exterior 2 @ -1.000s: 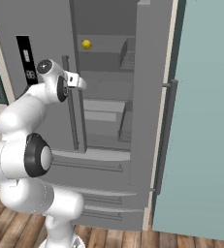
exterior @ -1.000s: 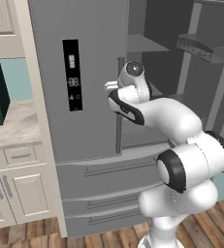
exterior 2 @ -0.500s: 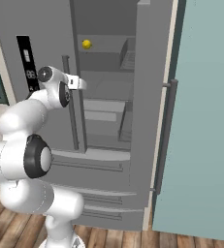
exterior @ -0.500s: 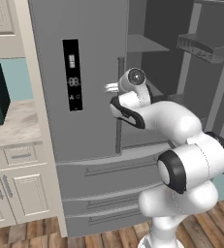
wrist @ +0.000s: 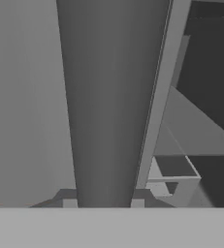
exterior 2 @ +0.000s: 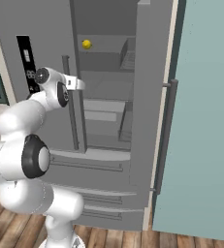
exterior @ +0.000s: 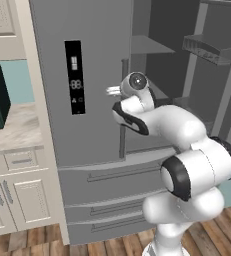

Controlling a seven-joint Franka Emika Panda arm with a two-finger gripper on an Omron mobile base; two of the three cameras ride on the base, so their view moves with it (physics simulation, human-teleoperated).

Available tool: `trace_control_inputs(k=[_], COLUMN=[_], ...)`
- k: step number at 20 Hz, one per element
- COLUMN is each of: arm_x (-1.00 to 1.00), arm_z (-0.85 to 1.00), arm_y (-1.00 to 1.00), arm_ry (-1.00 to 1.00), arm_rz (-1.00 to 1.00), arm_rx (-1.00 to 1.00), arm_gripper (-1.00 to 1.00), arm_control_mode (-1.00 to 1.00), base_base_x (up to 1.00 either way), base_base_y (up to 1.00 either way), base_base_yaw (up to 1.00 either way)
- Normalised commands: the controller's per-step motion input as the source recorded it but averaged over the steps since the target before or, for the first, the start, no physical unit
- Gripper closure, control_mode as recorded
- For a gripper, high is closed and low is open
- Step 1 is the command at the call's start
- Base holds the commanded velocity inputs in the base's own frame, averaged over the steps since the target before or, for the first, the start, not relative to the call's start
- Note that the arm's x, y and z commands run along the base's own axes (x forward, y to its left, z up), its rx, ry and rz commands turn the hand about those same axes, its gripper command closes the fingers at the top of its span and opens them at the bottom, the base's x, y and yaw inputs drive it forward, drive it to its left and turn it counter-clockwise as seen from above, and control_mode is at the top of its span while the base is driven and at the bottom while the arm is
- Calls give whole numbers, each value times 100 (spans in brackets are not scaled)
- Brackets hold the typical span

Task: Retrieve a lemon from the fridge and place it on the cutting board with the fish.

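Gripping fridge point(exterior: 92, 75) handle point(wrist: 111, 101), pincer point(exterior 2: 74, 83) clamped

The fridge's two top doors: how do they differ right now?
The left door is closed flat and carries a black display panel; the right door is swung wide open and has no panel. The robot's fingers are shut around the left door's handle; the right door's handle stands untouched. Both are grey with long vertical bar handles.

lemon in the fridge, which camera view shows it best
The right base view: the lemon sits in plain sight on an upper shelf inside the open fridge. In the left base view that shelf is partly hidden behind the left door, no lemon visible. The hand view faces a door handle close up.
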Motion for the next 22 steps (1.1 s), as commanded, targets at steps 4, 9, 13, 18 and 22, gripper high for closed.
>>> trace_control_inputs(k=[4, 9, 13, 18, 22], arm_x=[-68, -100, -99, -100, -95], arm_z=[10, 2, 1, 6, 4], arm_y=[35, 56, 93, 96, 96], arm_ry=[0, 0, 4, 12, 15], arm_rz=[-13, -16, -21, -28, -27], arm_rx=[-2, -5, -12, -10, -6], arm_gripper=[100, 100, 100, 100, 100], arm_control_mode=[-100, -100, -100, -100, -100], base_base_x=[0, 0, 0, 0, 0], base_base_y=[0, 0, 0, 0, 0], base_base_yaw=[0, 0, 0, 0, 0])
